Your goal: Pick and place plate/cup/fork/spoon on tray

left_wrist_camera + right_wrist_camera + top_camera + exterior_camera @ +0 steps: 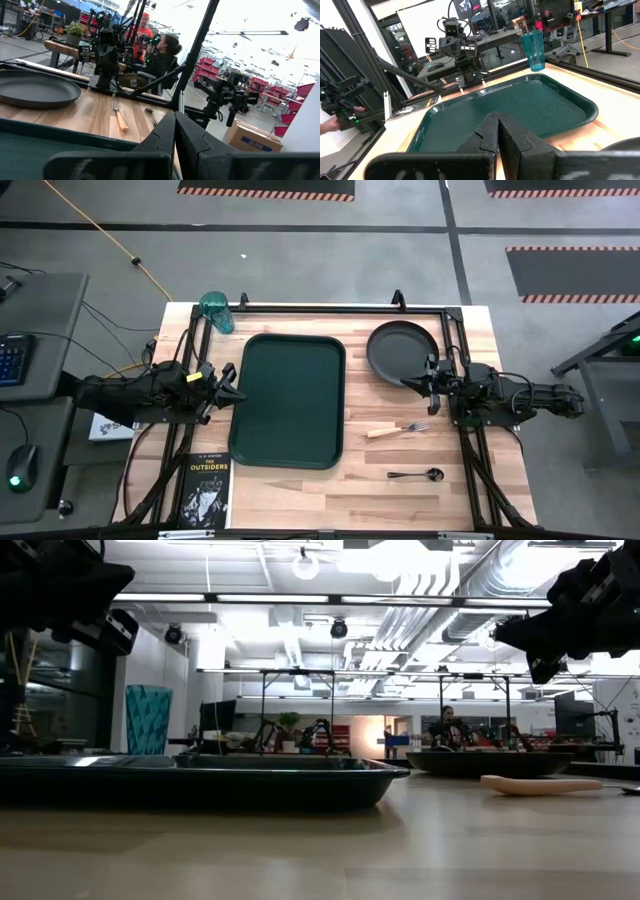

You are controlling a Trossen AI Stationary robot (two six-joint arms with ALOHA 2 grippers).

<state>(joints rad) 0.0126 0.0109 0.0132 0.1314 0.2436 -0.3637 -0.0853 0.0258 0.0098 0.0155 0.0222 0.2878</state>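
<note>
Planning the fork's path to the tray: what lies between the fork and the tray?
Only bare wooden tabletop. In the high view the fork lies apart from the tray, with nothing between them; the spoon lies off that stretch.

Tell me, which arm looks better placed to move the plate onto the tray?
The right arm, probably. Its end effector hangs at the plate, with fork and spoon on the same side. The left end effector waits across the tray, nearer the cup.

The black book (209,488) at the table's near-left corner reads "THE OUTSIDERS" — a cardboard box (251,139) beyond the table reads "ULINE".
</note>
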